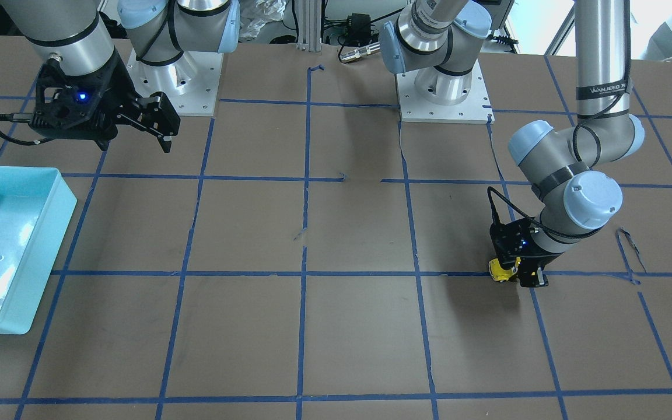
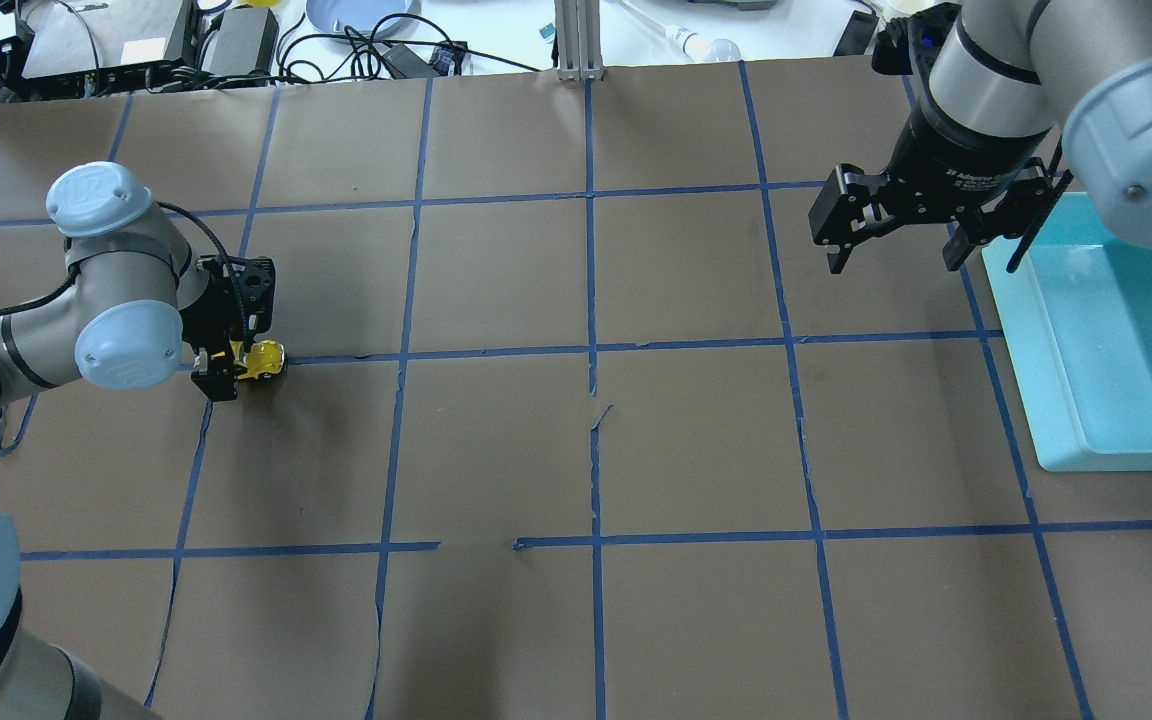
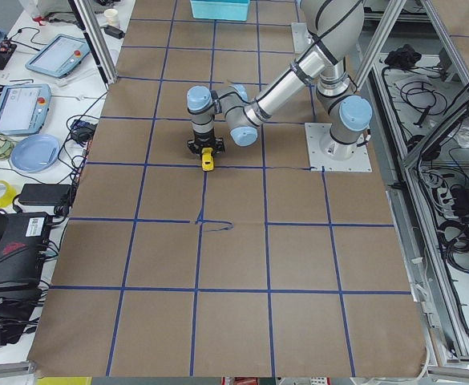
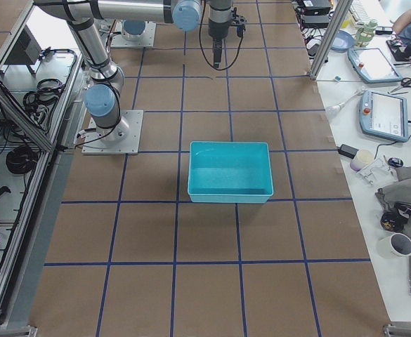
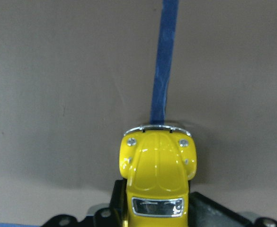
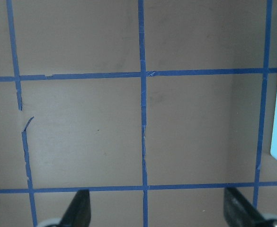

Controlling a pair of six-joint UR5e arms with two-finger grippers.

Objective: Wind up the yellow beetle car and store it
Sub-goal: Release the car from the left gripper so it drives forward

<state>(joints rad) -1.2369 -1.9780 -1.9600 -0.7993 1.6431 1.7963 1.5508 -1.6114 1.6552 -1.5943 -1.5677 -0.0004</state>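
The yellow beetle car (image 2: 266, 357) stands on the table on a blue tape line at the robot's left. It also shows in the front-facing view (image 1: 500, 271), the left side view (image 3: 208, 160) and the left wrist view (image 5: 158, 170), nose pointing away from the wrist. My left gripper (image 2: 234, 367) is low at the table and shut on the car's rear part, its fingers on both sides. My right gripper (image 2: 894, 258) is open and empty, held above the table just beside the teal bin; its two fingertips show wide apart in the right wrist view (image 6: 158, 210).
A teal bin (image 2: 1021, 350) stands on the table's right part, empty inside, also in the front-facing view (image 1: 50, 233) and the right side view (image 4: 230, 193). Brown paper with a blue tape grid covers the table. The arm bases stand at the robot's edge.
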